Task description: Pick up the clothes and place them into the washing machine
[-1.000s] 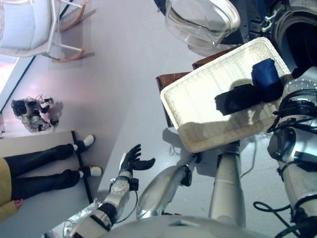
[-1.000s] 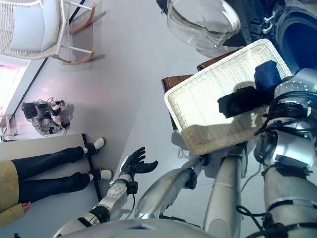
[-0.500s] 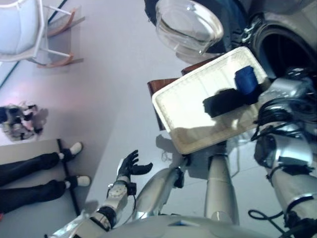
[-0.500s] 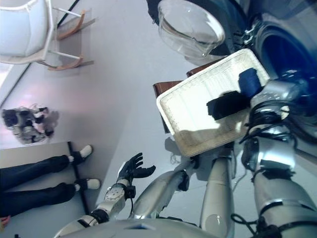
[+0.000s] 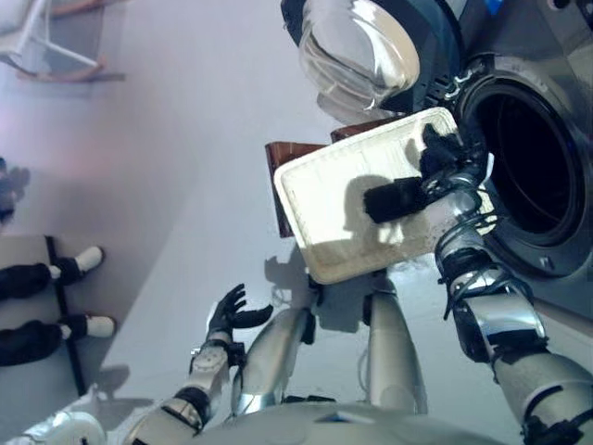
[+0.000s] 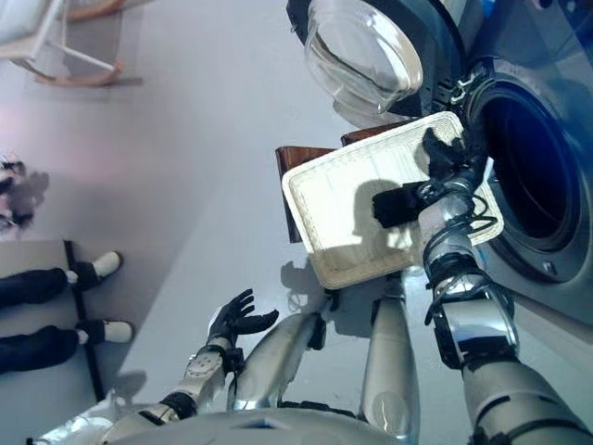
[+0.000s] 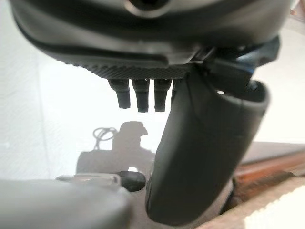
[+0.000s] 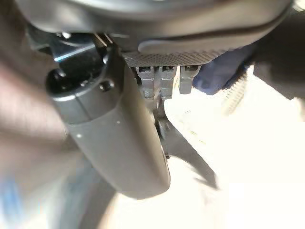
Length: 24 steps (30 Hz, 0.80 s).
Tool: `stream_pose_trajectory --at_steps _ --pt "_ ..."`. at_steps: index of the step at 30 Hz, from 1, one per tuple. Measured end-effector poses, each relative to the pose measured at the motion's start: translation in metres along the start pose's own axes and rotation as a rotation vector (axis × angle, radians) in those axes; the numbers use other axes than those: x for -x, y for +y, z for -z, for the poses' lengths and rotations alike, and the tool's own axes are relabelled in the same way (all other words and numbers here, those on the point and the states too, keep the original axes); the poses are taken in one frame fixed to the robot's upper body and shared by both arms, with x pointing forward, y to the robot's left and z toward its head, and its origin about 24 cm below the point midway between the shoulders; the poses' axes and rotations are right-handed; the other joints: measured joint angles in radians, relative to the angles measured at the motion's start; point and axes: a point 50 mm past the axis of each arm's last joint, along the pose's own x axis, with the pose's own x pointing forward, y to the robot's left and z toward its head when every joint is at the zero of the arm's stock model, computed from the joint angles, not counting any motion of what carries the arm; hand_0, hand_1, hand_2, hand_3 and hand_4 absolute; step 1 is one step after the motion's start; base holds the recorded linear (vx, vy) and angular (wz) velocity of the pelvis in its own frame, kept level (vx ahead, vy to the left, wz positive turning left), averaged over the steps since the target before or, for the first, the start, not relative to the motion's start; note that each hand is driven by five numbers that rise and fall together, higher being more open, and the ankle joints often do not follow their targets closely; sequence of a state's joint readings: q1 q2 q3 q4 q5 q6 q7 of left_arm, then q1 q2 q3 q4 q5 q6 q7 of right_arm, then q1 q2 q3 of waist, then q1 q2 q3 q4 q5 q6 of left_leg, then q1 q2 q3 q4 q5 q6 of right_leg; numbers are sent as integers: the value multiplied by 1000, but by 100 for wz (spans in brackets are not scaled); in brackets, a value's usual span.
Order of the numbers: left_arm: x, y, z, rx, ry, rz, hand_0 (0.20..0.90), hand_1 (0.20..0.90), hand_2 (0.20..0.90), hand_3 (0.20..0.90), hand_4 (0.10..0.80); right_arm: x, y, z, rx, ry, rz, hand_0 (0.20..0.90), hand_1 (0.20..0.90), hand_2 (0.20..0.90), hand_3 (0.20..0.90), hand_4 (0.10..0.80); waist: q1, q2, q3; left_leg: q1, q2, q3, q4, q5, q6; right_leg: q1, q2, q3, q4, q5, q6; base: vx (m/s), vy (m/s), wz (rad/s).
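Note:
A white woven basket [image 5: 329,209] rests on a brown stool beside the washing machine's open drum [image 5: 528,167]. A black cloth [image 5: 394,197] lies in the basket's middle. My right hand [image 5: 443,153] hovers over the basket's corner nearest the drum, fingers straight and open. It covers the blue cloth [image 8: 224,71], which shows only in the right wrist view, just past the fingers [image 8: 159,78]. My left hand [image 5: 227,313] hangs open low on the left over the floor, holding nothing.
The washer's round glass door [image 5: 357,51] stands swung open above the basket. The brown stool [image 5: 281,176] juts out past the basket's left edge. A person's legs [image 5: 37,278] lie at the far left, and a chair [image 5: 46,46] stands at the top left.
The camera has swung toward the washer. My right arm has stretched forward, bringing the hand over the blue cloth at the basket's far corner. The left hand stays open.

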State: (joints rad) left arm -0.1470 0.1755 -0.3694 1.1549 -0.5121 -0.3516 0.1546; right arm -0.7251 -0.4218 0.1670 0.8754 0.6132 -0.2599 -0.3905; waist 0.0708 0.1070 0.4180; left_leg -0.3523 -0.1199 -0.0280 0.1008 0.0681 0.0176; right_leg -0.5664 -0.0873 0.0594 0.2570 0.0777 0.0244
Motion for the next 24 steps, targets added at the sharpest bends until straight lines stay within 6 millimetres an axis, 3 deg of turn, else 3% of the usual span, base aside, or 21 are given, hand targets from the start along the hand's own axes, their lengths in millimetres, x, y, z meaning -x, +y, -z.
stream_pose_trajectory --at_steps 7,15,24 --pt "-2 17 -5 -30 -17 -64 900 900 900 900 800 5 -5 2 515 -104 -101 900 900 900 900 800 9 -24 12 2 1 -31 9 0 1 42 -9 -39 -43 12 7 -23 -8 13" --pt "-2 22 -7 -64 -31 -93 900 900 900 900 800 7 -12 8 908 -191 -140 900 900 900 900 800 18 -42 23 -7 2 -37 15 -3 1 43 -8 -44 -54 15 5 -5 1 2" --pt "-3 21 -12 -59 -58 -92 900 900 900 900 800 14 -17 30 1143 -173 -191 900 900 900 900 800 23 -43 24 -27 4 -35 20 -6 3 30 -7 -43 -67 21 7 0 0 0"
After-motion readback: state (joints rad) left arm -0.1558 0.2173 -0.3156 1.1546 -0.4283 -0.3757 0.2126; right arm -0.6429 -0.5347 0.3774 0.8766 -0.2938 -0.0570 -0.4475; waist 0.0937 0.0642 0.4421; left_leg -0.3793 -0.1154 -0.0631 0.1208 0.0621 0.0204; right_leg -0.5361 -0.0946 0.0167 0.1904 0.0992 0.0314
